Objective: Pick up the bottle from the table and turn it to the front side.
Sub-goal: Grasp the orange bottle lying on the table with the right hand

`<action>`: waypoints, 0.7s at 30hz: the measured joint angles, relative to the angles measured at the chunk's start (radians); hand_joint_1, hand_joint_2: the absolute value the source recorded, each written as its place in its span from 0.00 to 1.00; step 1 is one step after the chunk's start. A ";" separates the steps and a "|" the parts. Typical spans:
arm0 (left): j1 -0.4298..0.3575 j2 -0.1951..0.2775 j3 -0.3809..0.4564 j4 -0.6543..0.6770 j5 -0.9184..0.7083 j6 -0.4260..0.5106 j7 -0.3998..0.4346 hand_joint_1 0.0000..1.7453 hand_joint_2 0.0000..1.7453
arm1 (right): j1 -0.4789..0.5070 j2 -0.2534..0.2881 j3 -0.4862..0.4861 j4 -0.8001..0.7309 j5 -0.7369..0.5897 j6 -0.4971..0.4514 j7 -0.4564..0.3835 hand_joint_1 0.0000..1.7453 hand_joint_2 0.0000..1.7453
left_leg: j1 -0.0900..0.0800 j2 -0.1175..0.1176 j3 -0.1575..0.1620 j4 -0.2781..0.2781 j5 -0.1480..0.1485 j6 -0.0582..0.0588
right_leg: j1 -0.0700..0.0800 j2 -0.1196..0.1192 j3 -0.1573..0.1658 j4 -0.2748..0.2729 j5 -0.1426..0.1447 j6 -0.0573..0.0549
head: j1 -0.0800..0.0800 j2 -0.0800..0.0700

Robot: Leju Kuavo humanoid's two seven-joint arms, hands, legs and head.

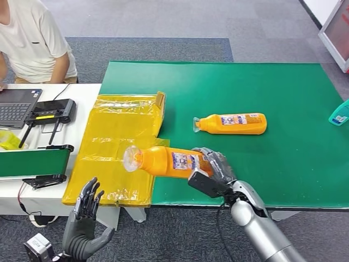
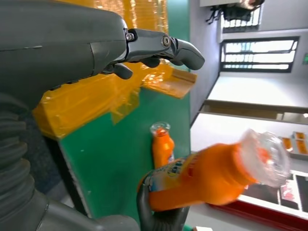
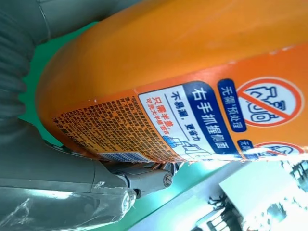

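Orange and lying level, the detergent bottle (image 1: 170, 161) sits in our right hand (image 1: 214, 166), whose fingers wrap its base end, above the green mat (image 1: 288, 98), its clear cap (image 1: 132, 158) over the yellow plastic bags (image 1: 111, 136); our left hand (image 1: 84, 218) hangs with fingers spread, holding nothing, and a second orange bottle (image 1: 232, 123) lies on the mat. From the left wrist, the held bottle (image 2: 203, 175) looks capped, contents not discernible; from the right wrist, its label (image 3: 188, 115) faces the camera, and we judge that gripping so near the base could let it slip while turning.

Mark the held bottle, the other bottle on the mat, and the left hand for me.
held bottle (image 1: 164, 160), head view, orange body beside the label.
other bottle (image 1: 214, 124), head view, orange body near the neck.
left hand (image 1: 84, 224), head view, palm.
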 joint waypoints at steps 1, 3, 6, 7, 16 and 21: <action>0.000 0.000 0.000 0.000 0.000 0.000 0.000 0.00 1.00 | 0.000 0.000 0.000 0.000 0.000 0.000 0.000 1.00 1.00 | 0.000 0.000 0.000 0.000 0.000 0.000 | 0.000 0.000 0.000 0.000 0.000 0.000 | 0.000 0.000; -0.013 0.016 -0.054 -0.016 0.012 0.040 0.004 0.00 1.00 | 0.021 0.030 -0.022 -0.043 -0.017 -0.004 -0.014 1.00 1.00 | 0.000 0.000 0.000 0.000 -0.001 0.000 | -0.001 0.000 0.000 0.000 0.000 0.000 | 0.000 0.000; -0.029 0.051 -0.142 -0.040 0.033 0.098 0.008 0.00 1.00 | 0.051 0.076 -0.057 -0.109 -0.036 -0.008 -0.031 1.00 1.00 | -0.001 0.000 0.000 0.000 -0.001 0.000 | -0.002 0.001 0.000 0.000 0.001 0.001 | 0.000 0.000; -0.030 0.056 -0.151 -0.042 0.034 0.101 0.007 0.00 1.00 | 0.054 0.079 -0.061 -0.114 -0.037 -0.008 -0.032 1.00 1.00 | -0.001 0.000 0.000 0.000 -0.001 0.000 | -0.002 0.001 0.000 0.000 0.001 0.001 | 0.000 0.000; -0.098 0.094 -0.304 -0.047 -0.018 0.223 0.042 0.00 1.00 | 0.123 0.155 -0.001 -0.163 0.224 -0.230 -0.127 1.00 1.00 | 0.000 0.000 0.000 0.000 -0.001 -0.001 | -0.001 0.001 -0.001 0.000 0.000 0.000 | 0.000 0.000; -0.147 0.124 -0.441 -0.054 -0.044 0.355 0.087 0.00 1.00 | 0.170 0.175 0.168 -0.100 0.505 -0.505 -0.050 1.00 1.00 | 0.000 0.000 -0.001 0.000 -0.002 -0.001 | 0.000 0.001 -0.001 0.000 -0.001 -0.001 | 0.000 0.000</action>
